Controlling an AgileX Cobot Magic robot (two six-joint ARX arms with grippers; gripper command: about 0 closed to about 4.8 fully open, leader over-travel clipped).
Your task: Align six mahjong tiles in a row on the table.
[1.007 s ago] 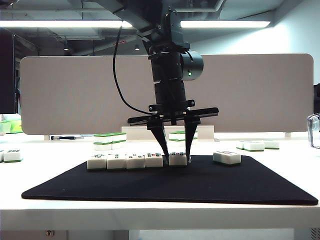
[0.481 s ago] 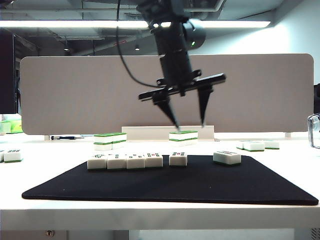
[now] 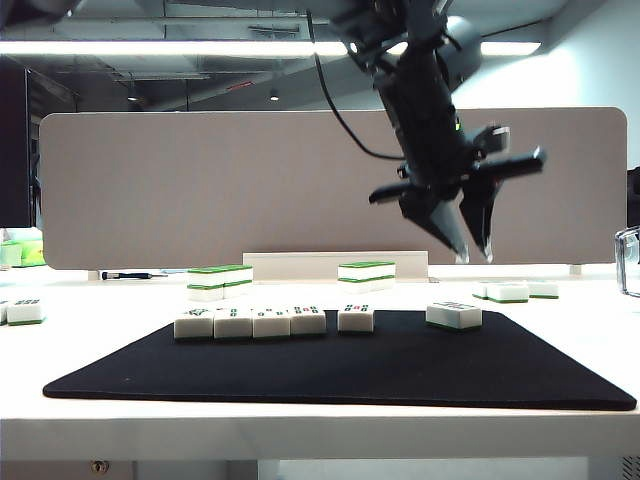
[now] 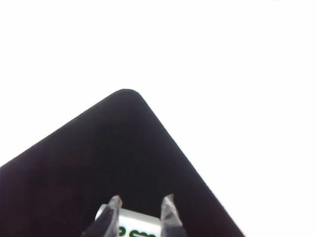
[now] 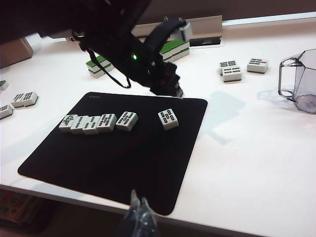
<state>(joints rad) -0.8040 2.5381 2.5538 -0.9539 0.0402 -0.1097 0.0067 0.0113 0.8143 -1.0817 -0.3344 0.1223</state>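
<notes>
- The six mahjong tiles (image 3: pixel 308 320) are small white blocks with a thin green base and dark, red and green marks on their faces; all lie face up on the black mat (image 3: pixel 340 375) that covers the middle of the white desk (image 3: pixel 320 435).
- In the right wrist view four tiles (image 5: pixel 88 123) sit edge to edge in a line. A fifth tile (image 5: pixel 127 120) stands just beside the end of that line, slightly turned, and does not touch the fourth.
- The sixth tile (image 5: pixel 168 119) lies alone, well apart from the others, towards the mat's far right corner.
- The left end effector (image 3: pixel 474 252) hangs in the air above that sixth tile (image 3: pixel 453 315), clear of it. Its arm leans in from upper left, its dark fingers (image 3: pixel 447 228) pointing down and tilted.
- The jaws stand a little apart with nothing between them; in the left wrist view the fingertips (image 4: pixel 168 203) frame the tile (image 4: pixel 138 222) below, near the mat's rounded corner.
- The right end effector (image 5: pixel 140 213) hovers at the near edge of the desk, pinched together and empty.
</notes>
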